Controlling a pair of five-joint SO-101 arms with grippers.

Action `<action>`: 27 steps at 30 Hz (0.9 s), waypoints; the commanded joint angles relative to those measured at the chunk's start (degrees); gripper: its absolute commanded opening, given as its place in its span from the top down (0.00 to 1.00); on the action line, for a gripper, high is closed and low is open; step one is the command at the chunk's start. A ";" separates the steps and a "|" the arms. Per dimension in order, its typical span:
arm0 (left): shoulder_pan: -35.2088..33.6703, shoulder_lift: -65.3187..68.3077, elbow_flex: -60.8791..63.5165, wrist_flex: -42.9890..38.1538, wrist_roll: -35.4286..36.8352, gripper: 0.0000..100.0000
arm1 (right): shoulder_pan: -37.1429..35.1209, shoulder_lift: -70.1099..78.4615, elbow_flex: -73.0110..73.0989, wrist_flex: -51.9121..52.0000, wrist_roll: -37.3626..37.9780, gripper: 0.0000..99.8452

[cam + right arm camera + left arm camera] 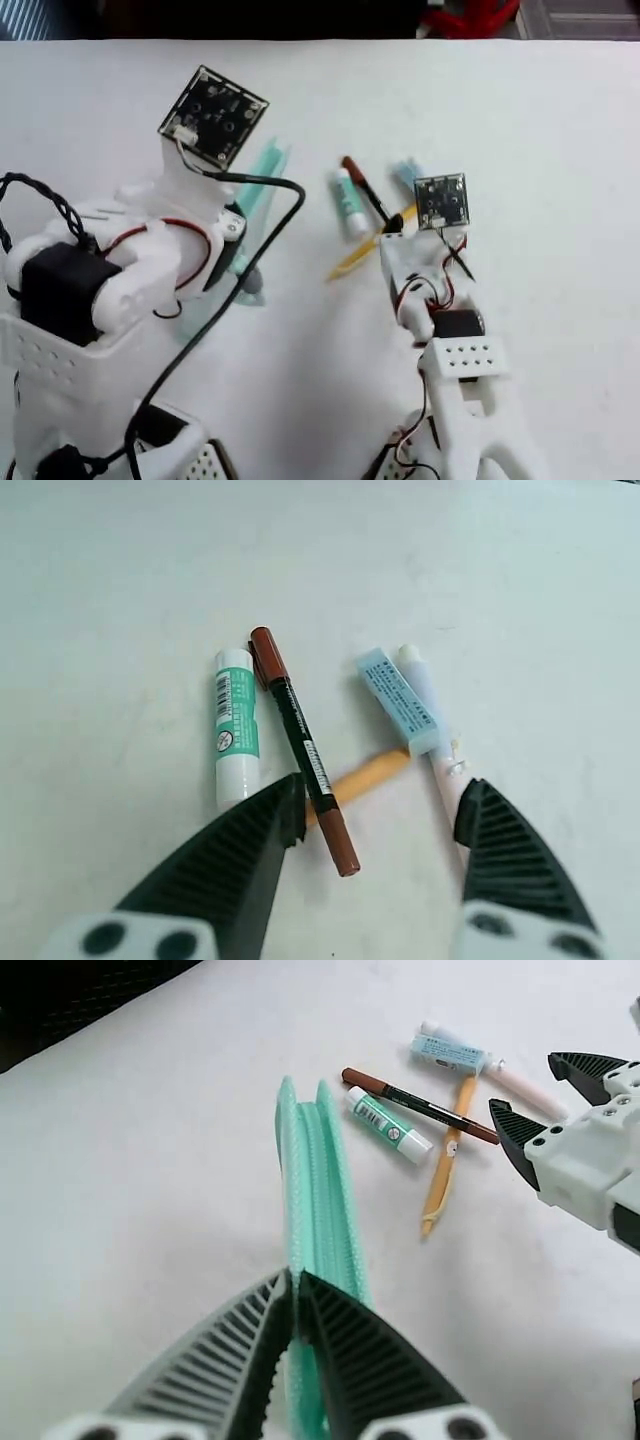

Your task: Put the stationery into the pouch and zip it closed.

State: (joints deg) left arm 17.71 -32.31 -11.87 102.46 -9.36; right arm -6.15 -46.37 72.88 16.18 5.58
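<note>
1. Partway along the pouch (pixel 315 1190), the left gripper (pixel 296 1285) has its pincer pressed narrow onto the green fabric. I see the material caught between the ribbed pads, so I record it as holding the pouch.
2. The pouch lies flat on the white table (pixel 520 120), stretched away from that gripper, with its long edges ridged upward.
3. The stationery lies outside the pouch, in one loose cluster near its far end, on the side toward the right arm.
4. The glue stick (pixel 237 727), white with a green label, is the piece nearest the pouch.
5. The brown pen (pixel 300 745) lies just beyond the glue stick from the pouch, close alongside it.
6. The orange pen (pixel 445 1165) passes under the brown pen. One end points back toward the pouch.
7. The pale blue eraser (pixel 398 700) and the white stick (pixel 425 690) lie touching each other, farthest from the pouch.
8. The right gripper (pixel 385 800) hovers over the far part of the cluster, well apart from the pouch. Its pincer stands wide and holds nothing. One jaw is above the brown pen, the other beside the white stick.
</note>
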 commanded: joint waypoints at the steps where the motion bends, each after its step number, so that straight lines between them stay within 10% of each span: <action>1: 0.66 -1.19 0.62 -1.76 0.70 0.98 | -0.31 0.04 -0.44 -1.27 -0.26 0.75; 11: -7.34 -1.54 5.01 -0.53 -2.90 0.98 | -0.92 -1.89 -4.57 3.03 -0.18 0.75; 27: -19.38 -1.54 5.10 -0.62 -9.58 0.98 | -33.63 -5.32 -68.66 70.37 13.45 0.74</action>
State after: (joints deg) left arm -1.10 -33.63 -7.21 102.11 -18.59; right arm -35.08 -50.07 11.16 81.76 18.24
